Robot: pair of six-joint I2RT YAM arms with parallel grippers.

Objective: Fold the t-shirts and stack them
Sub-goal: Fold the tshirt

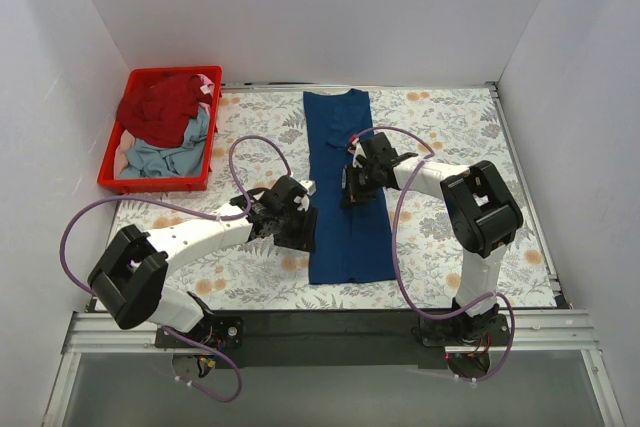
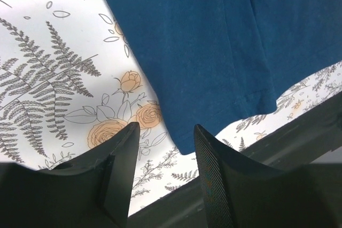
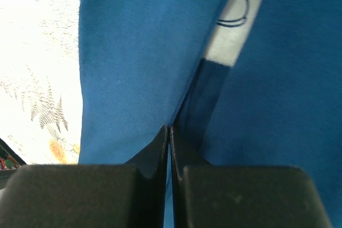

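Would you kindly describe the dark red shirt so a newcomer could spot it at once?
On the table, look to the far left corner, where a red crate stands. The dark red shirt is heaped at its far end. No other shirt is red: the pale blue shirt beside it and the navy shirt mid-table are blue.

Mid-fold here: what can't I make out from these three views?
Navy t-shirt: its print is hidden in the folds; right wrist view shows only a pale sliver.
Right gripper: top view hides its fingertips behind its own wrist.
Red crate: dark red t-shirt and pale grey-blue t-shirt heaped, top view too small to count garments.
Left gripper: its height above the table is unclear.
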